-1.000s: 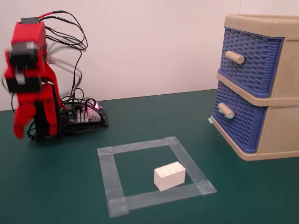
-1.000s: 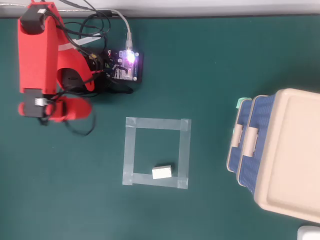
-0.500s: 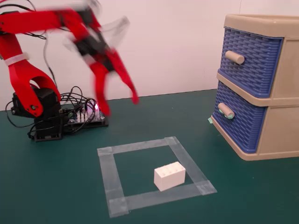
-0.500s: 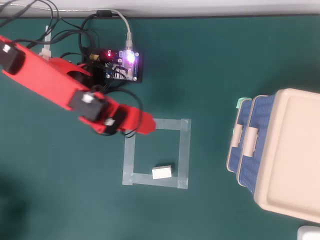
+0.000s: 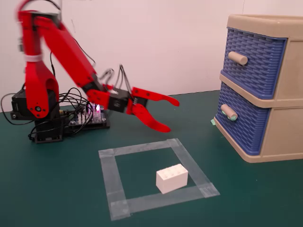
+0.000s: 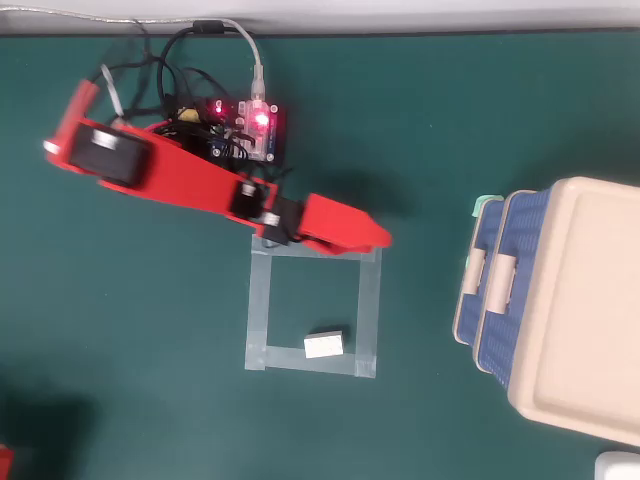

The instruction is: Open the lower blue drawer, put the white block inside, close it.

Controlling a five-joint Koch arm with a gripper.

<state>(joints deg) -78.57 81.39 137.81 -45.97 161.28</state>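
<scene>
The white block (image 5: 172, 178) sits on the green mat inside a square of clear tape (image 5: 110, 176), near its front edge; it also shows in the overhead view (image 6: 325, 345). The lower blue drawer (image 5: 240, 120) of the beige cabinet (image 5: 284, 123) is closed, its green-tipped handle (image 5: 229, 112) pointing left. In the overhead view the cabinet (image 6: 580, 310) stands at the right. My red gripper (image 5: 172, 115) is open and empty, held above the mat between the arm base and the cabinet, well left of the drawer. In the overhead view the gripper (image 6: 380, 238) hovers over the tape square's far edge.
The upper blue drawer (image 5: 253, 59) with a plain beige handle is closed. The arm base (image 5: 42, 109) with its circuit board and cables (image 6: 245, 125) stands at the back left. A wall runs along the back of the table.
</scene>
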